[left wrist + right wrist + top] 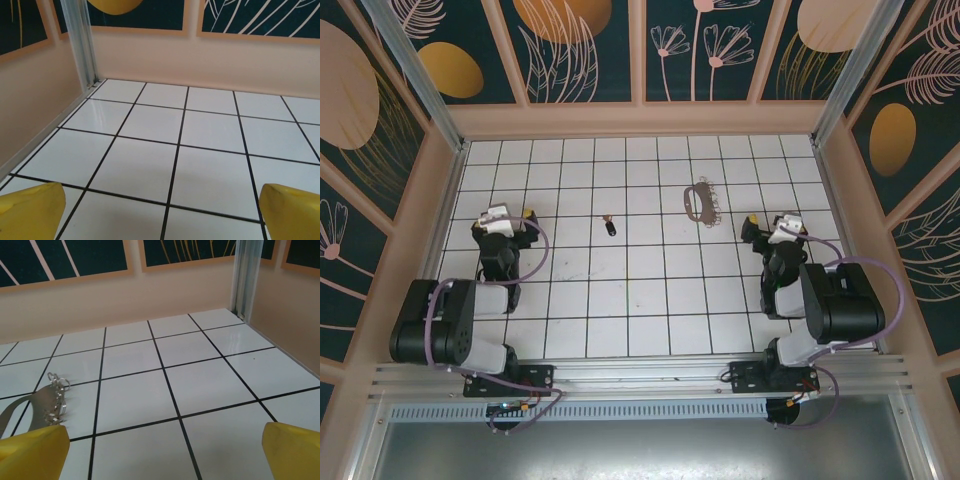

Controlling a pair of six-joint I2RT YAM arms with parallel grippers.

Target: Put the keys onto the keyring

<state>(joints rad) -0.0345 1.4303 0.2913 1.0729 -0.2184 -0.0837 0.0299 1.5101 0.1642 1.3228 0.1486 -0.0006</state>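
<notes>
The left gripper (507,215) is released, jaws spread wide and holding nothing, low over the left side of the white tiled counter (640,310). To its right the key (610,226) lies flat on the counter (well apart from both grippers). Farther right and slightly farther back lies the keyring (701,203), with small metal bits along its right edge. The right gripper (780,225) is likewise released and empty. It is near the keyring and does not touch it.
</notes>
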